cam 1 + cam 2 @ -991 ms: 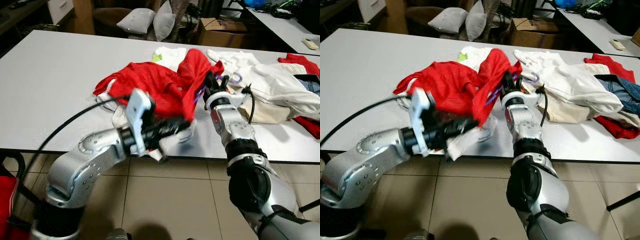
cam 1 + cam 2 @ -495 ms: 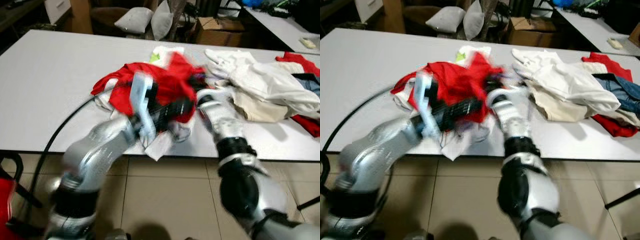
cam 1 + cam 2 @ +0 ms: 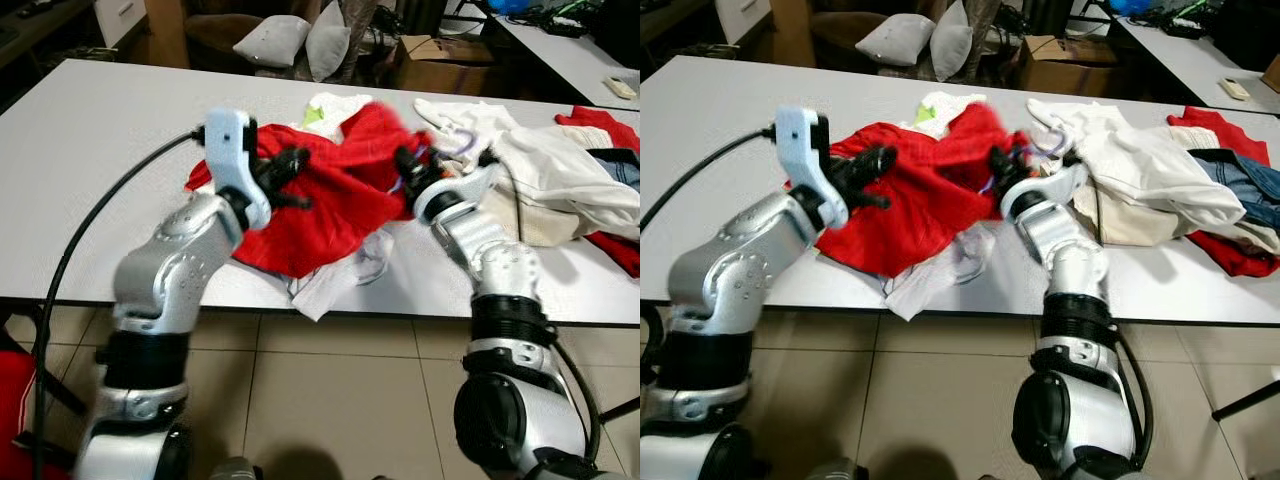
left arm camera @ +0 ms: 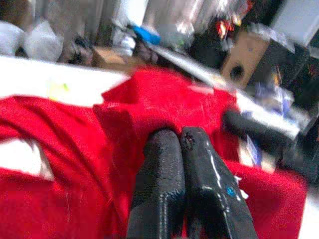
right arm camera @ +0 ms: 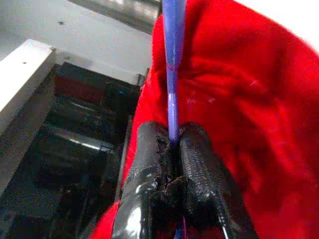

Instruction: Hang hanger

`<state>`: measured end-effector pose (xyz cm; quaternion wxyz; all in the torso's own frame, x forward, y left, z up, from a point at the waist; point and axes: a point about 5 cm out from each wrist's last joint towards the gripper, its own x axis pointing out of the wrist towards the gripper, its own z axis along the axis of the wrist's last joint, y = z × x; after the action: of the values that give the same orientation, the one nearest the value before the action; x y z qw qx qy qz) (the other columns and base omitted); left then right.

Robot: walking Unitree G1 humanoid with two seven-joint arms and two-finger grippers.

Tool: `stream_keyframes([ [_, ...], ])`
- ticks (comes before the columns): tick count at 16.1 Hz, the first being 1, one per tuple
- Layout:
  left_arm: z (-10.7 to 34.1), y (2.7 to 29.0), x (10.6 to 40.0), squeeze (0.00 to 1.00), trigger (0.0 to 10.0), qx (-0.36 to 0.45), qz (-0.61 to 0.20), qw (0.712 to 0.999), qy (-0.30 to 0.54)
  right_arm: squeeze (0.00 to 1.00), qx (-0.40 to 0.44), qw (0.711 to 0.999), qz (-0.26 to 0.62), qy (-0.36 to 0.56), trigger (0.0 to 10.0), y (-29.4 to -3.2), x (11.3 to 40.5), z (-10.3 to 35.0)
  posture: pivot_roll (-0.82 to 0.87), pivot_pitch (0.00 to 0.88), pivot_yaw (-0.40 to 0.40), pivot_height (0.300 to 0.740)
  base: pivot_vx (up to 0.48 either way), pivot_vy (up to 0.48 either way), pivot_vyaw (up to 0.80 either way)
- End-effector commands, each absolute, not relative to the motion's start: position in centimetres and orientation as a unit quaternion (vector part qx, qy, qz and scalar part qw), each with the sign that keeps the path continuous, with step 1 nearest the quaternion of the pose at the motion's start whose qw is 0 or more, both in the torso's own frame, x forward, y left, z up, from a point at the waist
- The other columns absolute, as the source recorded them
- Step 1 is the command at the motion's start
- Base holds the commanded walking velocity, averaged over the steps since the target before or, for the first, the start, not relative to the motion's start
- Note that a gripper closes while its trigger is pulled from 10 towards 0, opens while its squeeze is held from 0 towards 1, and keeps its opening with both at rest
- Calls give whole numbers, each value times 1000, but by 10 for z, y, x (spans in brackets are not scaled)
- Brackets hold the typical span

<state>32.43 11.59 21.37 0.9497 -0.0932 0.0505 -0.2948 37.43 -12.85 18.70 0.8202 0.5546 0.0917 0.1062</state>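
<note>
Compared with a second ago, the left arm has been moved level away from the near table edge and to the left, so that the left gripper is now held above the left part of the red garment. The garment is spread wider and lower toward the near edge of the white table than before. The right gripper has been kept at the garment's right side, with its forearm now angled more steeply from the right. In the left wrist view the left gripper's fingers are seen pressed together against red cloth — whether a fold is actually pinched between them cannot be told. In the right wrist view the right gripper's fingers are closed on a thin purple hanger, whose bar runs straight up past the red cloth; this grip is not legible in the eye views, where only the hanger's pale purple hook is seen just beyond the right gripper, over the white clothes. A white garment lies under the red one at the near edge. Further red and blue clothing lies at the far right of the table, and two grey pillows are seen beyond it.
</note>
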Motion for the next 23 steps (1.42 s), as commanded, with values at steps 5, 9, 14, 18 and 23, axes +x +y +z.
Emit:
stream_keyframes([
  [5, 198, 115, 312, 1000, 10000, -96, -316, 939, 98, 0, 539, 833, 93, 86, 10000, -142, 366, 195, 66, 0, -58, 740, 0, 0, 0],
  [9, 203, 144, 291, 1000, 10000, -141, -334, 925, 109, 0, 511, 849, 117, 67, 10000, -153, 365, 215, 68, 0, -63, 740, 0, 0, 400],
  [14, 192, 171, 274, 0, 10000, -104, -278, 946, 130, 0, 505, 838, 170, 116, 10000, -152, 360, 240, 74, 0, -62, 740, 0, 0, 800],
  [18, 166, 157, 233, 0, 10000, -21, -341, 919, 195, 0, 372, 882, 245, 153, 10000, -172, 320, 258, 67, 0, -81, 740, 0, 0, 800],
  [23, 152, 144, 225, 0, 10000, -5, -336, 919, 205, 0, 299, 897, 271, 180, 10000, -192, 288, 257, 39, 0, -92, 740, 0, 0, 800],
])
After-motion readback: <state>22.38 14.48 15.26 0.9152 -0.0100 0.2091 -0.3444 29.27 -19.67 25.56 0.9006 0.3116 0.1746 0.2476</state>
